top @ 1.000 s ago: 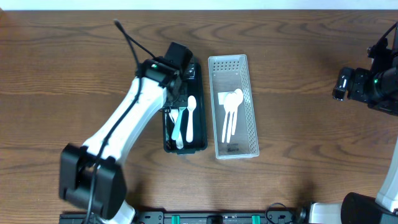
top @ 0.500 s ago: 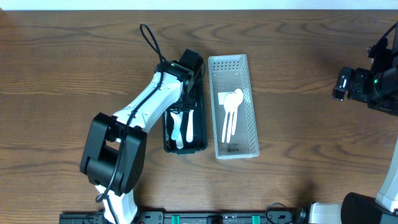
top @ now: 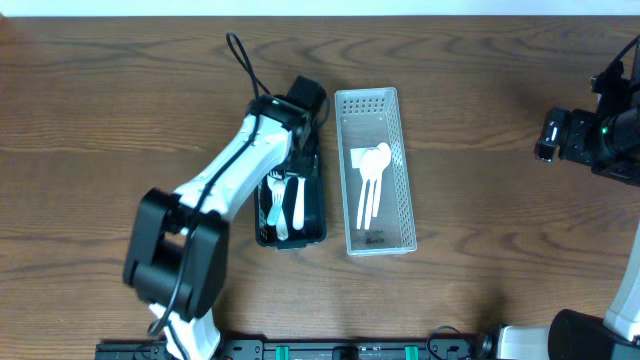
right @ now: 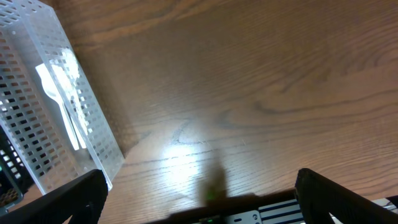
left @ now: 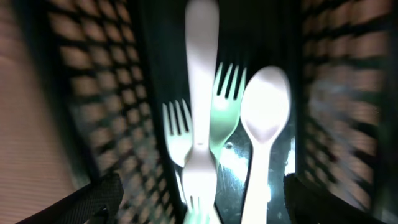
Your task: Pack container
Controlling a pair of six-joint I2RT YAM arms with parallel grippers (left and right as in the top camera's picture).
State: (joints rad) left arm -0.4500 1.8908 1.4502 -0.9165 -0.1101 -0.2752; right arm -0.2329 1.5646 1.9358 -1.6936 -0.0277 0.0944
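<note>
Underneath, brown wood-grain table (top: pixel 480 200) around clear basket (top: pixel 366 115)

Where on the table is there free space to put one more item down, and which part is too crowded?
The widest bare wood lies between the clear basket and the right arm. The table's left part, beyond the left arm, is also bare. It is crowded at the black basket, full of cutlery, with that arm above it.
</note>
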